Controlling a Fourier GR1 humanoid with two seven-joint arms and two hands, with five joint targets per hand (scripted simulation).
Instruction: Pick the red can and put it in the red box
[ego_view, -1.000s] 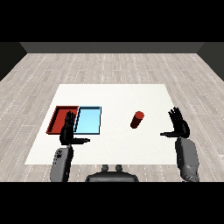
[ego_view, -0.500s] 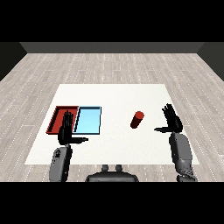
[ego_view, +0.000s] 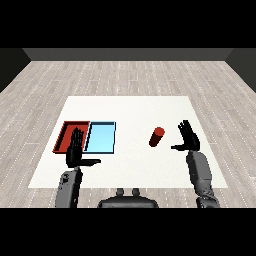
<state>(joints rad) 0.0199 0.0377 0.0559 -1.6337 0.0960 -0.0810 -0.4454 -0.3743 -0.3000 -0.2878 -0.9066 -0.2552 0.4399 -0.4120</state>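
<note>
Fingers spread and holding nothing, the right hand (ego_view: 187, 140) has swung in from the table's right to just beside the can (ego_view: 157, 136), which stands untouched right of the blue tray (ego_view: 101, 138), apart from the red tray (ego_view: 64, 135); the left hand (ego_view: 76, 151) waits open.

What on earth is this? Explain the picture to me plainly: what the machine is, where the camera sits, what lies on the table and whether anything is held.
This is a humanoid robot seen from its own head, looking down and forward across a white table. The two grey forearms coming in from the lower corners are its arms, each ending in a black hand. The left hand hangs over the near edge of the red tray, fingers straight. Beside that tray lies a light blue tray. The right hand is open too, just right of a red can standing on the table, not touching it. Neither hand holds anything. The job is to put the can in the red tray; that is not yet done.
</note>
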